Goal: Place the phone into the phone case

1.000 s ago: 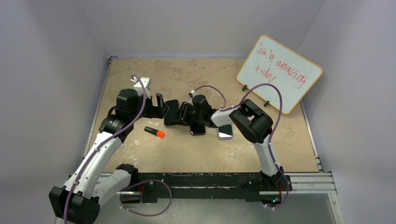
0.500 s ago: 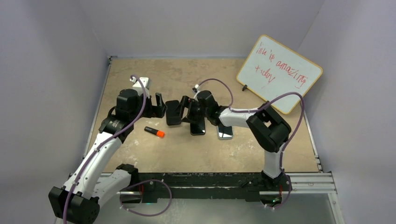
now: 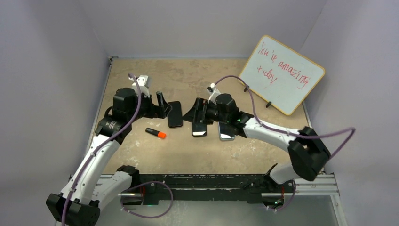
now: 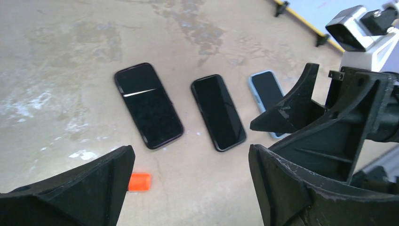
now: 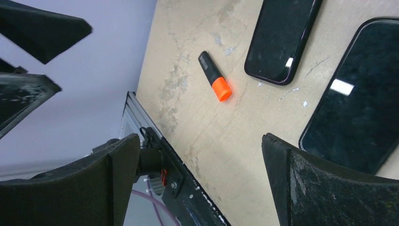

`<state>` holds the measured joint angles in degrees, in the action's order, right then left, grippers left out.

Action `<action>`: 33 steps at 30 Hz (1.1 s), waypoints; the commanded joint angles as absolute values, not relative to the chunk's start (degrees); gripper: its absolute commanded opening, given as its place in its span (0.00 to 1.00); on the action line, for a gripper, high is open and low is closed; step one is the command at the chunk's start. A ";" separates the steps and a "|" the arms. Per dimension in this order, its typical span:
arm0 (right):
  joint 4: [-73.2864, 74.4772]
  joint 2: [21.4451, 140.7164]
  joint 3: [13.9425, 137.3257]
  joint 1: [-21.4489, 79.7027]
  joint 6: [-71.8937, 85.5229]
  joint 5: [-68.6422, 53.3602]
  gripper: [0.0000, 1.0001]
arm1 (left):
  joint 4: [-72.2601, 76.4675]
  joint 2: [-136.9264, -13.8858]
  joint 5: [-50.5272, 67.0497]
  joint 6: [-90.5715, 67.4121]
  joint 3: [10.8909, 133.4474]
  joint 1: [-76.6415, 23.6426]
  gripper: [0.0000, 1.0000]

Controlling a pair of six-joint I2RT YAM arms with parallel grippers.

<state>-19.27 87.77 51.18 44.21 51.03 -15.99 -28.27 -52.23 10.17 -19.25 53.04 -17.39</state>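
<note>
The left pincer (image 4: 190, 157) and the right pincer (image 5: 201, 141) both gape empty, while the phone (image 3: 175, 114) lies flat on the table (image 3: 211, 155), just left of the overhead frame's centre, apparently already seated in its black case (image 4: 132, 111).

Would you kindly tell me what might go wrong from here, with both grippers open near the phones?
1. The left gripper and right gripper, both open, face each other closely; either one reaching in could bump the other.
2. The left black phone, middle black phone and blue-edged phone lie flat side by side and look alike, so a wrong pick, or a finger nudging a neighbour, seems possible.
</note>
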 commanded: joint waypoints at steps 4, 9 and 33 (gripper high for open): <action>-8.74 71.37 48.86 44.39 42.79 -5.62 0.99 | -23.90 -47.28 20.33 -22.12 54.12 -17.58 0.96; -1.02 62.38 50.30 44.45 41.59 0.17 0.99 | -20.38 -42.85 21.19 -21.64 52.17 -17.58 0.98; 10.35 44.14 52.85 44.39 40.84 10.62 0.99 | -21.08 -41.08 20.20 -22.46 49.52 -17.58 0.99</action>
<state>10.26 44.77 50.68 44.25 41.50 8.29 -23.20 -40.71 20.16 -22.04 49.67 -17.39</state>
